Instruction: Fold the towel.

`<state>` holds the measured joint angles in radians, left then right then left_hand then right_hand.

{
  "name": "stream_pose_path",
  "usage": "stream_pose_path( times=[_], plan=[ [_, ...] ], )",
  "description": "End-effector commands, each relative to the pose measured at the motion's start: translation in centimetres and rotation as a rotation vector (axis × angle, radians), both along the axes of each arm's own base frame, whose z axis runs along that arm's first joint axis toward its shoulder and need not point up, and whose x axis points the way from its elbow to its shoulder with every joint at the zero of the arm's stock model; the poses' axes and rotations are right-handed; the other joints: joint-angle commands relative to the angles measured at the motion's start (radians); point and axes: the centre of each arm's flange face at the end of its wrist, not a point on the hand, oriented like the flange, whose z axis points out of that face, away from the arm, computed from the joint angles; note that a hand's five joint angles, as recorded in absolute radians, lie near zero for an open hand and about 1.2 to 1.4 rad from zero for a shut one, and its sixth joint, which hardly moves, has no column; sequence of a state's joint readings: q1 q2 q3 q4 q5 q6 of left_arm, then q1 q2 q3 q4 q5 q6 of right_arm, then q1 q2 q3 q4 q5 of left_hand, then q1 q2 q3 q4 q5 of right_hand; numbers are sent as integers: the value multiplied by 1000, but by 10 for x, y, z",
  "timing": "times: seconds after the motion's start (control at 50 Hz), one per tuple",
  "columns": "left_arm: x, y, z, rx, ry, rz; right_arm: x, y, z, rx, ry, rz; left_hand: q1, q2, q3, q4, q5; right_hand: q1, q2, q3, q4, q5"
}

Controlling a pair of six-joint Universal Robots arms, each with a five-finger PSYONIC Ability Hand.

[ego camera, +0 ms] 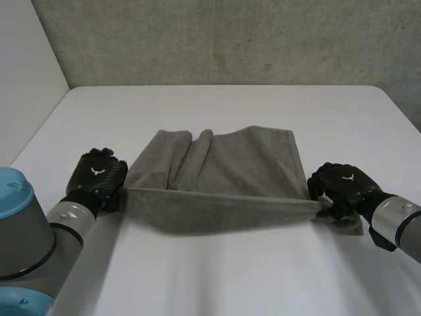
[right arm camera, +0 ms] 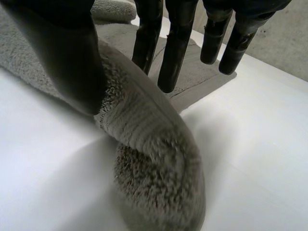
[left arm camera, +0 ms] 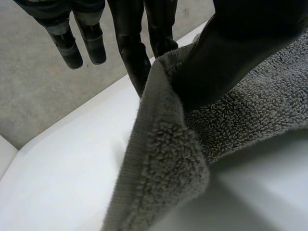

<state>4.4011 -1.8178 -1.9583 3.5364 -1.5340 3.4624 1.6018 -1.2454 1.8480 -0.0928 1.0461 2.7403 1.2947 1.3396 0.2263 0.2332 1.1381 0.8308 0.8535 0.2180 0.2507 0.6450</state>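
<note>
White counter (ego camera: 217,112) before a grey concrete wall (ego camera: 230,39): a grey towel (ego camera: 230,164) lies rumpled at its centre, its near edge raised and stretched taut between the robot's two hands. The left hand (ego camera: 99,176), at the towel's 9 o'clock, pinches the near-left corner between thumb and fingers; the right hand (ego camera: 342,184), at 3 o'clock, pinches the near-right corner likewise. A clean fold likely calls for both hands travelling toward 12 o'clock together, level, edge taut.
</note>
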Motion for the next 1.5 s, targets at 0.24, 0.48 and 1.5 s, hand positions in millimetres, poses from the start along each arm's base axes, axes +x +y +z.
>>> stream_pose_path(
  times=[0.24,0.48,1.5],
  plan=[
    [18,-16,5,-18,0,72,-11,13,15,135,84,119,102,57,-52,-59,84,50,27,-44,-76,61],
    [18,-15,4,-11,2,70,-11,9,-2,152,93,116,102,57,-52,-59,84,346,324,-44,-76,358],
    [-36,-178,162,-547,184,-45,52,-147,230,-824,-124,-64,102,57,-52,-59,84,565,543,-44,-76,577]
  ],
)
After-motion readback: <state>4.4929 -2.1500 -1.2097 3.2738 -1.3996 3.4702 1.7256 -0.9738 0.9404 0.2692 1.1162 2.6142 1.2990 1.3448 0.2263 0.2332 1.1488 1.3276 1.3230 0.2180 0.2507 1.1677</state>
